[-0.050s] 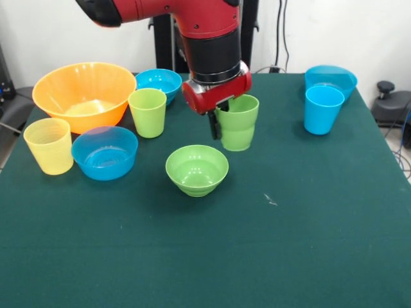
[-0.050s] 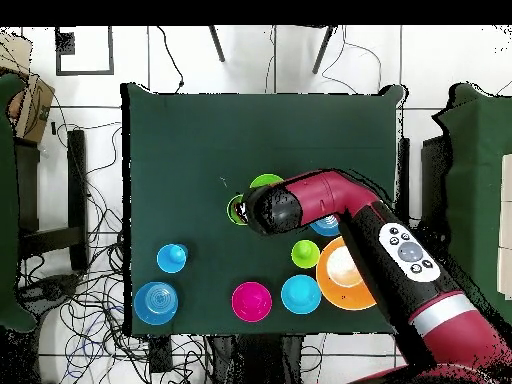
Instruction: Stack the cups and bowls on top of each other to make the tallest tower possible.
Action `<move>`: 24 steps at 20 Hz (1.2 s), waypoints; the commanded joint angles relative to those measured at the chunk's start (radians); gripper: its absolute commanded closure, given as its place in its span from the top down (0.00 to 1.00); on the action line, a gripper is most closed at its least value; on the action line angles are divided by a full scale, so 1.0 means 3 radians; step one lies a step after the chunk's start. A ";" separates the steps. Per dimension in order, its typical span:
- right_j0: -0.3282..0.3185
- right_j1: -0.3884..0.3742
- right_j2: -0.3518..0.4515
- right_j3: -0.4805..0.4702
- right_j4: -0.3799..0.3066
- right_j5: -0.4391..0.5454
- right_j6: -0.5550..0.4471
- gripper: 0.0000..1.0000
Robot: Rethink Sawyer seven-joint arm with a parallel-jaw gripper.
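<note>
The green stepped cup (image 1: 239, 123) is held upright above the table, right of and behind a small green bowl (image 1: 196, 169). My gripper (image 1: 216, 126) hangs at this cup's left rim, against its wall. In the overhead view the arm's head covers most of the green cup (image 2: 236, 210), with the green bowl (image 2: 266, 182) just beside it. A yellow-green cup (image 1: 148, 112), a pale yellow cup (image 1: 48, 145) and a sky blue cup (image 1: 323, 109) stand apart. No piece rests on another.
The large orange bowl (image 1: 83, 93) sits at the back left, with a blue bowl (image 1: 158, 82) behind it and another blue bowl (image 1: 104, 152) in front. A wide blue bowl (image 1: 331, 78) is behind the blue cup. The overhead view shows a pink bowl (image 2: 251, 301).
</note>
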 commanded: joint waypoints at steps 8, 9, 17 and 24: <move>-0.0145 0.0070 0.0116 -0.0212 -0.0350 0.0241 -0.1405 0.00; -0.0169 0.0076 0.0124 -0.0213 -0.0353 0.0239 -0.1440 0.00; -0.0283 0.0141 0.0163 -0.0222 -0.0396 0.0191 -0.1589 0.00; -0.0306 0.0172 0.0173 -0.0221 -0.0440 0.0135 -0.1594 0.00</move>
